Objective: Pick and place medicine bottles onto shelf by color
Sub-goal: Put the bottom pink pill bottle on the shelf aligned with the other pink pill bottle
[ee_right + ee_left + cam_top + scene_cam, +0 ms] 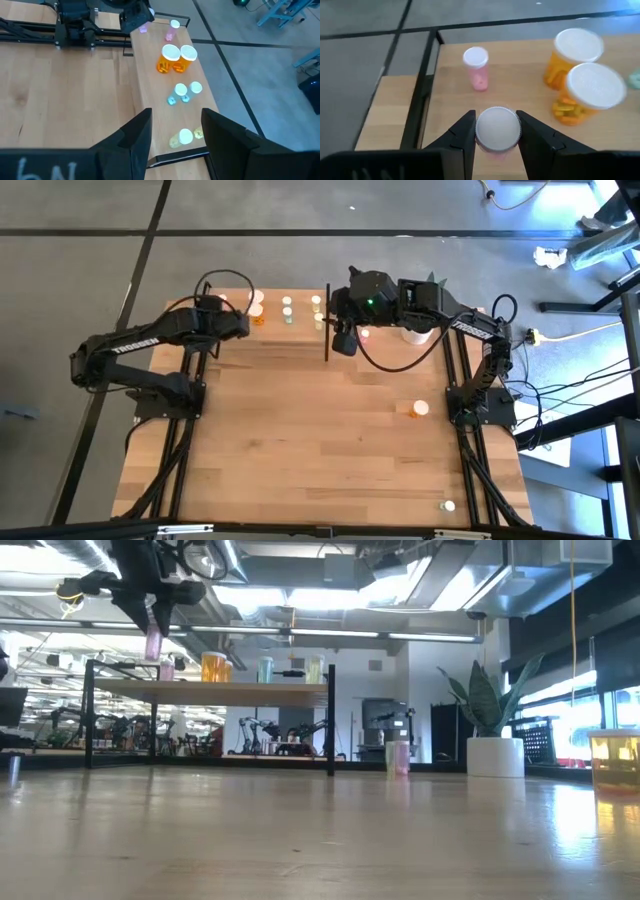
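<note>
The left gripper is above the left end of the shelf, near the shelf's corner post. Its two fingers are closed partly, and between them they hold a pink bottle with a white cap. In the left wrist view the cap sits exactly between the fingers and both of them touch it. In the low view the pink bottle hangs under the gripper, above the shelf board, not touching it.

On the shelf, a second pink bottle stands upright near the left end, just beyond the held one. Two orange bottles stand close together, further along the board. After them come two pale blue-green bottles, and two yellowish bottles are near the right end.

The right gripper is over the right end of the shelf. Its fingers are apart and hold nothing; the yellowish bottles are seen under the gap between them.

On the desk, one orange bottle stands near the right edge, well apart from the shelf. A pink bottle stands on the desk beside the white plant pot, near the far right corner.
</note>
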Robot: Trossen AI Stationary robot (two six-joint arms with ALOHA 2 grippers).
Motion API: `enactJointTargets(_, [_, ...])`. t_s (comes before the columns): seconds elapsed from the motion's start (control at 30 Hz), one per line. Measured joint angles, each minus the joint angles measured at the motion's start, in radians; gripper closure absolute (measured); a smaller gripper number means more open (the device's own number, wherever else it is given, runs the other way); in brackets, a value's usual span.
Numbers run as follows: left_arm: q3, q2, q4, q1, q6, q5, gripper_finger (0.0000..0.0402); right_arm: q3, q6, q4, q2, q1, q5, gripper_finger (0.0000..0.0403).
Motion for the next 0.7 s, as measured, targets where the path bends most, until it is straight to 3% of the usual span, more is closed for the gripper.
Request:
enactJointTargets(0.23, [-0.013,-0.073,0.051,0.064,0.11,0.059,0.0289,0.0,0.001,0.0,0.0,0.0,0.0,0.0231])
enactJointTargets(0.43, [-0.168,-0.169,0.289,0.109,0.234,0.138,0.0289,0.0,0.003,0.0,0.0,0.0,-0.001,0.0231])
enactJointTargets(0.7, [-0.216,-0.192,0.371,0.128,0.354,0.114,0.0289,0.0,0.004,0.0,0.0,0.001,-0.001,0.0231])
